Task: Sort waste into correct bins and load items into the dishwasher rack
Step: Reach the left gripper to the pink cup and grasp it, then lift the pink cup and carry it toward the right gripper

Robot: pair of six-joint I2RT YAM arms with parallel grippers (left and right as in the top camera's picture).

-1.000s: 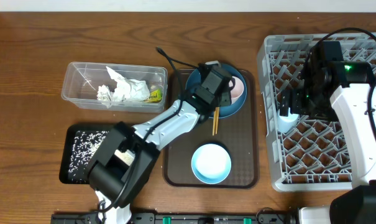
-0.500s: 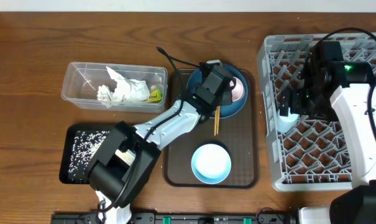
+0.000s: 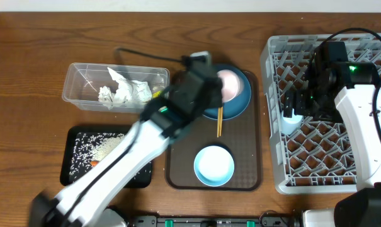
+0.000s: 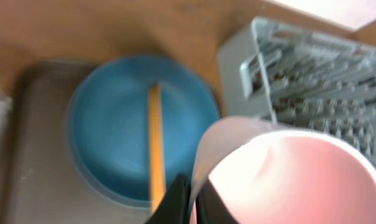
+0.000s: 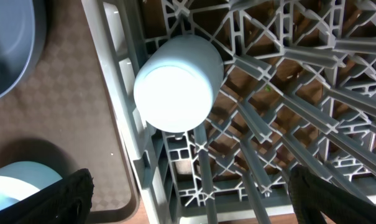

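Jaws: left gripper (image 4: 191, 200) pinches the glossy pinkish-white cup (image 4: 287, 180) by its rim, right gripper (image 5: 194, 199) gapes; only the right wrist view shows the light blue cup (image 5: 175, 81) base-on.

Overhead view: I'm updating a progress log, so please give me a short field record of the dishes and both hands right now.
pinkish-white cup: gripped at its rim, over the dark blue plate
left hand: shut on the pinkish-white cup
light blue cup: in the dishwasher rack, at its left edge
right hand: open, empty, above the light blue cup
chopsticks: lying from the plate onto the brown tray
light blue bowl: on the brown tray
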